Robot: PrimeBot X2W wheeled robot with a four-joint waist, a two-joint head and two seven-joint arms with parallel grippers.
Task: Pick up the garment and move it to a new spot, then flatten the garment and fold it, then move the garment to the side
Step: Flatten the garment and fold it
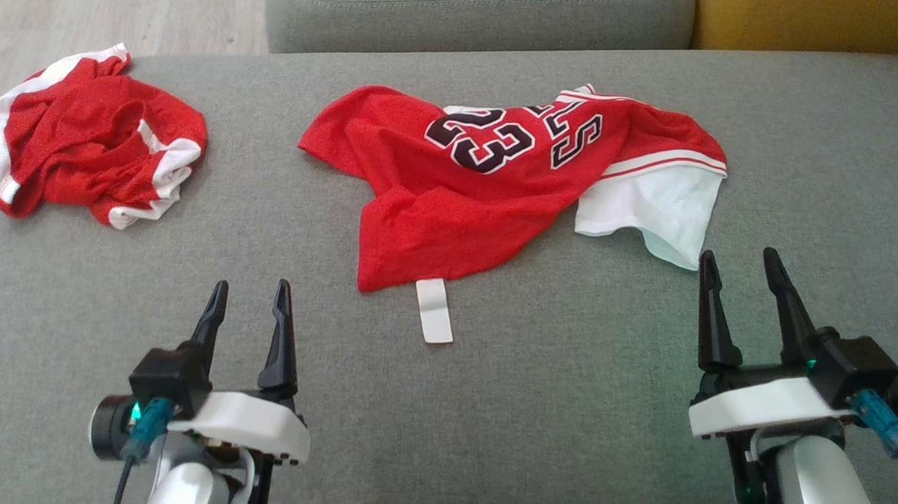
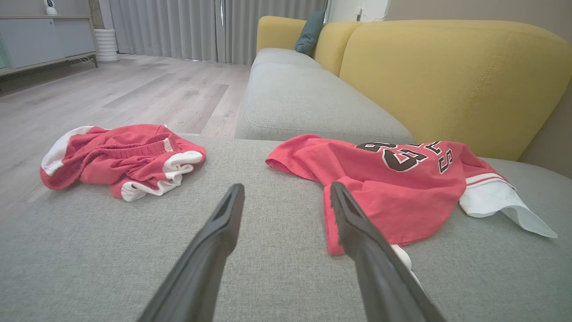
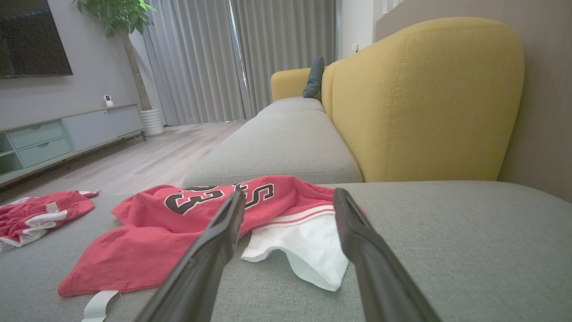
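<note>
- red jersey [image 1: 467, 207], numbered 23, white part at right: lies crumpled mid grey sofa seat [image 1: 563, 412].
- left gripper [image 1: 252, 288], right gripper [image 1: 738, 256]: near side, fingers spread wide, holding nothing.

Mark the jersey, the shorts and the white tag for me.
jersey [image 1: 451, 206], head view, red cloth below the number.
shorts [image 1: 78, 144], head view, red middle of heap.
white tag [image 1: 435, 313], head view, strip's middle.

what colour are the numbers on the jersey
The numbers are black with a white outline, on the red jersey. The head view shows them best.
</note>
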